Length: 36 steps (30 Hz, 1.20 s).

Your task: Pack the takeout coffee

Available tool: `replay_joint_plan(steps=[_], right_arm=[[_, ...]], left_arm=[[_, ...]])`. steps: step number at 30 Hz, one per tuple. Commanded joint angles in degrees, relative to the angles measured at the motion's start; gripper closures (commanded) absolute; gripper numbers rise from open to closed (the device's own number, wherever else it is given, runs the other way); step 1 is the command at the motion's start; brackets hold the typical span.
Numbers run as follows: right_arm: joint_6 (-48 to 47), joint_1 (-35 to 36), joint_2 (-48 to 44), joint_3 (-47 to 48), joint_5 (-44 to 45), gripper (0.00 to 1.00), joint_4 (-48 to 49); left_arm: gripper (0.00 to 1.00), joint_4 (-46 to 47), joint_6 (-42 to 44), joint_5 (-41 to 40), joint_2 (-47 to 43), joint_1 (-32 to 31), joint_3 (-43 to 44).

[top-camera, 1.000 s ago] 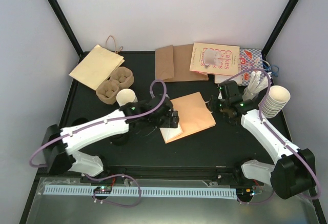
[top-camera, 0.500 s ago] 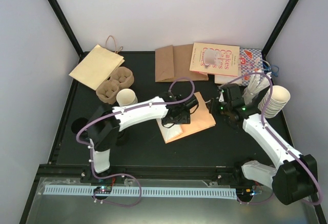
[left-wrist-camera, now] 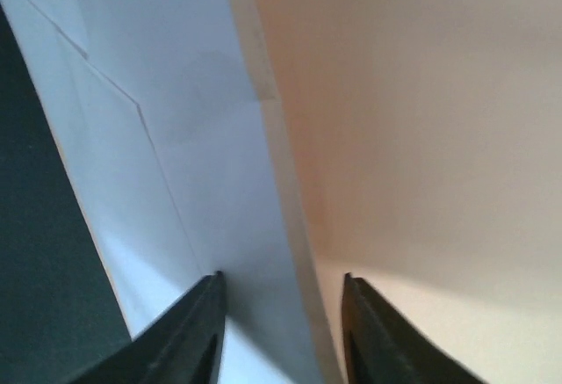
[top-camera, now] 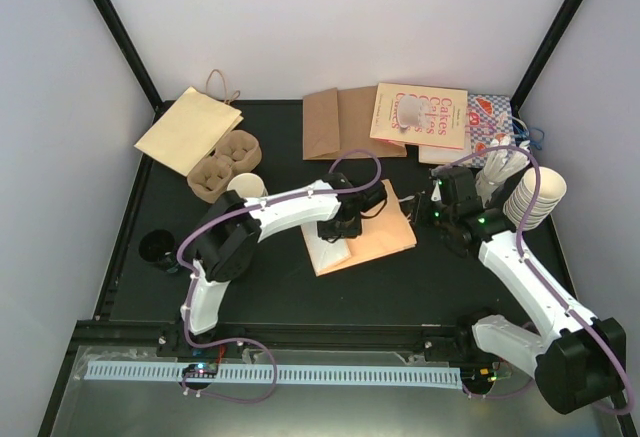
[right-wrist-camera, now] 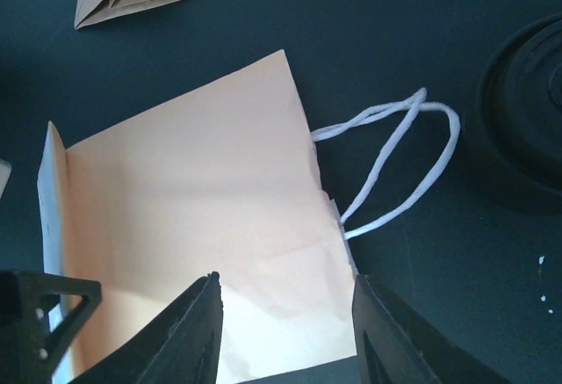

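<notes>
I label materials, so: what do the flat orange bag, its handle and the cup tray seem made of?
Bag: matte orange-tan paper, judging by its crisp creases and thin cut edge. Handle: white twisted cord, probably paper; the strands show. Tray: dull brown moulded pulp, it seems, given its thick rounded wells.

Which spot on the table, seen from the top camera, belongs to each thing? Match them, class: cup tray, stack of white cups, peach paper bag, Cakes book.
Things:
1 cup tray
2 stack of white cups
3 peach paper bag
4 Cakes book

Places:
A centre, lying flat
B left side, towards the back
C back edge, right of middle
D right edge

Pairs: 1-B, 2-D, 3-A, 4-C
</notes>
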Motion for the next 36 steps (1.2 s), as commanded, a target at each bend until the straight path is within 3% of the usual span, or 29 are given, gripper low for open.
replay_joint_plan(steps=[1, 4, 6, 13, 21, 36], right_arm=[[-0.86, -0.28, -0.37, -0.45, 1.81, 0.57, 0.54], [-1.22, -0.28, 0.23, -0.29, 1.64, 0.56, 0.52], [-1.39, -0.28, 0.55, -0.16, 1.38, 0.57, 0.4], [-3.1, -0.24, 1.2, 1.35, -2.26, 0.56, -1.28], [-4.39, -0.28, -0.68, 8.09, -9.41, 0.54, -8.28], [-5.43, -0.37, -9.56, 18.86, -16.53, 0.51, -21.21]], left_arm=[[0.72, -3.78, -1.03, -3.48, -1.03, 0.27, 2.51], [0.93, -4.85, -1.3, -3.97, -2.74, 0.29, 2.63], [0.98, -5.76, -1.55, -4.57, -4.3, 0.29, 2.39], [0.98, -5.91, -0.88, -4.59, -13.11, 0.85, -1.23], [0.98, 6.13, 3.12, 3.35, -28.84, 3.08, -14.81], [0.98, 23.18, 6.95, 4.3, -50.81, 4.53, -31.95]])
